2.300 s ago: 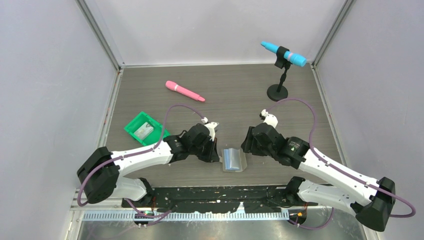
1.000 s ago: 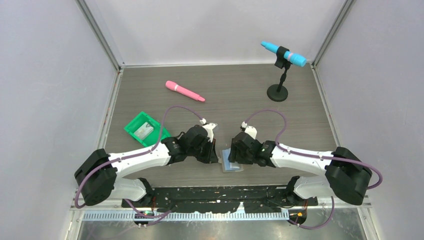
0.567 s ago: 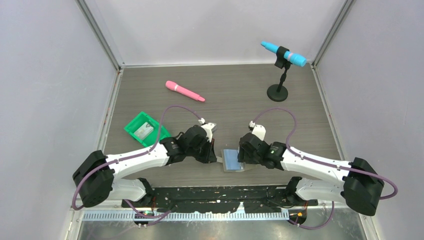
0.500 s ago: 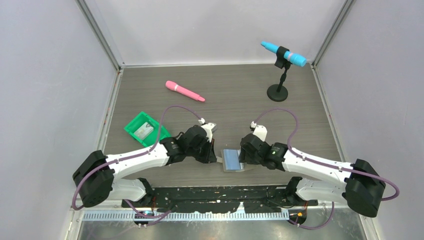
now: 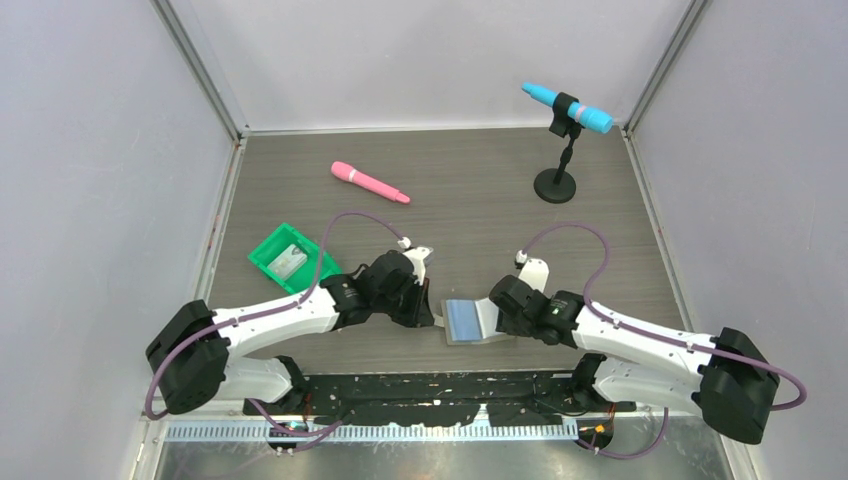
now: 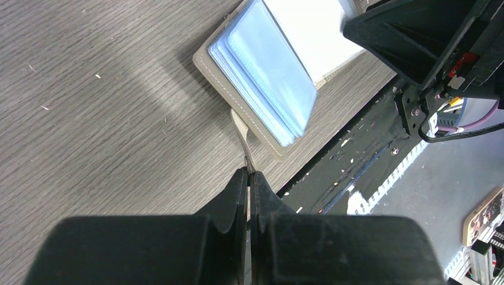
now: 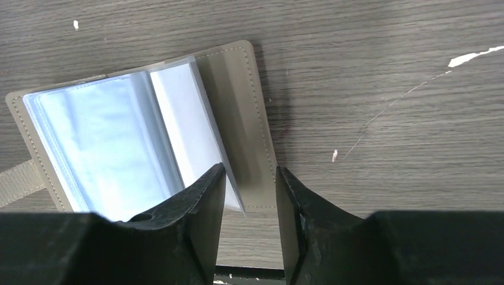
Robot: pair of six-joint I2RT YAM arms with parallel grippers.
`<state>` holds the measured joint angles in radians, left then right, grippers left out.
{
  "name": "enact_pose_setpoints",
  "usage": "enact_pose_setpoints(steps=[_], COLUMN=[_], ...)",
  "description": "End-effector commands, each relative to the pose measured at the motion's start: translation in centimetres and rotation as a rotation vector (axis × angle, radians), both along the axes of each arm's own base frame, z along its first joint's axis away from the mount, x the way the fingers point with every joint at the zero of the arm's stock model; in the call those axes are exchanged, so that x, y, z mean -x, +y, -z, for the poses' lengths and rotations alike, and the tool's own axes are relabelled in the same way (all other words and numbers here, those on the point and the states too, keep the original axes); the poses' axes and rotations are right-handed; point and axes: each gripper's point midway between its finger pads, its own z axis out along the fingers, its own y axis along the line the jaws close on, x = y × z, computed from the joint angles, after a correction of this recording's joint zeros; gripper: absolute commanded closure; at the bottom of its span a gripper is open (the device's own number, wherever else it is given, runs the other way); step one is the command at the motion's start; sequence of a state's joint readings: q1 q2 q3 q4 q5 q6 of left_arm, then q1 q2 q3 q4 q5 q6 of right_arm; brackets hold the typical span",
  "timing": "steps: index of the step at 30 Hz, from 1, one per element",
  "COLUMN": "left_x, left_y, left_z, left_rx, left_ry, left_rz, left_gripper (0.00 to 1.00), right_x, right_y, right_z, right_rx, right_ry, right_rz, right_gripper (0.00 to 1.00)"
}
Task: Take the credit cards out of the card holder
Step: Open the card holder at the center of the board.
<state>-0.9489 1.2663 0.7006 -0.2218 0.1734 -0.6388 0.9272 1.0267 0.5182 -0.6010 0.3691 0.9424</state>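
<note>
The card holder (image 5: pixel 462 320) lies open near the table's front edge, a grey cover with pale blue pockets (image 7: pixel 107 139). My left gripper (image 5: pixel 432 314) is shut on its grey strap (image 6: pixel 241 132), with the jaws together at the strap's end (image 6: pixel 248 173). My right gripper (image 5: pixel 497 318) is open at the holder's right side. Its jaws (image 7: pixel 249 181) straddle the edge of a whitish pocket leaf (image 7: pixel 178 119) standing above the right cover (image 7: pixel 238 113). One pale credit card (image 5: pixel 288 261) lies in the green tray (image 5: pixel 268 250). I cannot tell whether any cards are in the pockets.
A pink marker-like stick (image 5: pixel 370 183) lies at the back left. A blue microphone (image 5: pixel 566 108) sits on a black stand (image 5: pixel 555 185) at the back right. The black front rail (image 5: pixel 450 385) runs just in front of the holder's near edge.
My right gripper has drawn back to the right from over the holder, and the holder now lies wider open with a leaf lifted. My left gripper has kept its hold on the strap.
</note>
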Motion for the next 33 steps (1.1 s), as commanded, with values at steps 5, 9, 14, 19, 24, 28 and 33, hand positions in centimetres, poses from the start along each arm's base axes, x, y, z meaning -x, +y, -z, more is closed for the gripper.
enact_pose_setpoints(steps=[5, 9, 14, 19, 24, 28, 33], left_x=[-0.4, -0.4, -0.3, -0.1, 0.0, -0.1, -0.1], left_y=[-1.3, -1.3, -1.1, -1.7, -2.0, -2.2, -2.5], left_z=[-1.7, -1.7, -1.6, -2.0, -2.4, -2.6, -2.7], left_rx=[0.056, 0.053, 0.055, 0.097, 0.110, 0.120, 0.131], left_ry=[-0.012, -0.007, -0.008, -0.007, -0.005, -0.007, -0.004], left_rz=[0.016, 0.015, 0.012, 0.029, 0.040, 0.042, 0.044], left_gripper=[1.00, 1.00, 1.00, 1.00, 1.00, 1.00, 1.00], right_x=[-0.6, -0.5, -0.3, -0.8, -1.6, -1.7, -1.7], right_y=[-0.8, -0.4, -1.3, -1.0, -0.2, 1.0, 2.2], right_z=[0.5, 1.4, 2.3, 1.1, -2.3, -4.5, -7.2], right_rx=[0.018, 0.006, 0.063, 0.073, 0.023, -0.061, -0.153], right_ry=[-0.017, -0.010, 0.009, -0.001, -0.063, -0.091, -0.125], right_rz=[0.080, 0.067, 0.078, 0.072, 0.048, 0.017, -0.007], right_gripper=[0.62, 0.63, 0.62, 0.62, 0.61, 0.59, 0.52])
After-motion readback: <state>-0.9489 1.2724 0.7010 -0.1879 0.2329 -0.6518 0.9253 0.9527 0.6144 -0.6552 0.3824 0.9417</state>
